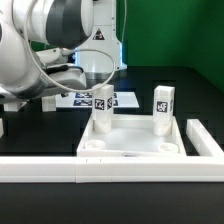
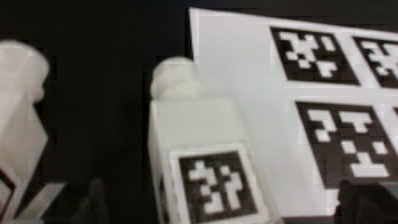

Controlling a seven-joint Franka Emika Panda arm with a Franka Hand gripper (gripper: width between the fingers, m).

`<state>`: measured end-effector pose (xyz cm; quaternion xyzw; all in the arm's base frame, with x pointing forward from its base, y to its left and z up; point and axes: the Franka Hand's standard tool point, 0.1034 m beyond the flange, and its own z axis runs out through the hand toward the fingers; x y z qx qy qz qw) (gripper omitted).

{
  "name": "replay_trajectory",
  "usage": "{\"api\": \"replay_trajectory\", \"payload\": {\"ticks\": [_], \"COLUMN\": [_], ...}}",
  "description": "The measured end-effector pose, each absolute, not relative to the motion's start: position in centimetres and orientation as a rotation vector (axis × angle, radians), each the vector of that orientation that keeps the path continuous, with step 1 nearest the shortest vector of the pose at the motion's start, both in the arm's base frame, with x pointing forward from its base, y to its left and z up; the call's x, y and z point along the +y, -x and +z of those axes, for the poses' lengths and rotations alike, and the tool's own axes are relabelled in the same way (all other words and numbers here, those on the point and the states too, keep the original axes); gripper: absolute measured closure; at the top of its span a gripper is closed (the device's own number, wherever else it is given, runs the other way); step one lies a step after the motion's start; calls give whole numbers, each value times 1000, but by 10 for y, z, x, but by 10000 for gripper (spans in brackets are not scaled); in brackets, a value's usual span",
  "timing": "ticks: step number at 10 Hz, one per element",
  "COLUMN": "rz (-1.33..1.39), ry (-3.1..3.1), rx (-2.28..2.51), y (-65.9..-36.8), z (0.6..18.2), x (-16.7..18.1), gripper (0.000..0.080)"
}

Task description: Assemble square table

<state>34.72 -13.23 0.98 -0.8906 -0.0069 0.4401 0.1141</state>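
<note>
**This leg could roll away**

My tool (image 2: 199,205) is apart, with one finger on each side of a white leg (image 2: 199,140). I am not squeezing it yet. The leg lies on the black surface (image 2: 98,40), just beside the marker board (image 2: 231,60). A second leg (image 2: 18,100) lies near it. The table slab (image 1: 130,150) sits well apart, and two standing legs (image 1: 101,108) are on it. If I close crooked, I think the leg could roll or twist out.
</note>
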Motion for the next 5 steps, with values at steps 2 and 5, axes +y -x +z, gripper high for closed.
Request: {"api": "replay_trajectory", "payload": {"ticks": [2, 5], "rz": [1294, 1294], "ry": [2610, 2609], "rx": [-24, -26], "y": [-347, -347], "z": [9, 9], "x": [-131, -131], "gripper": [151, 354]}}
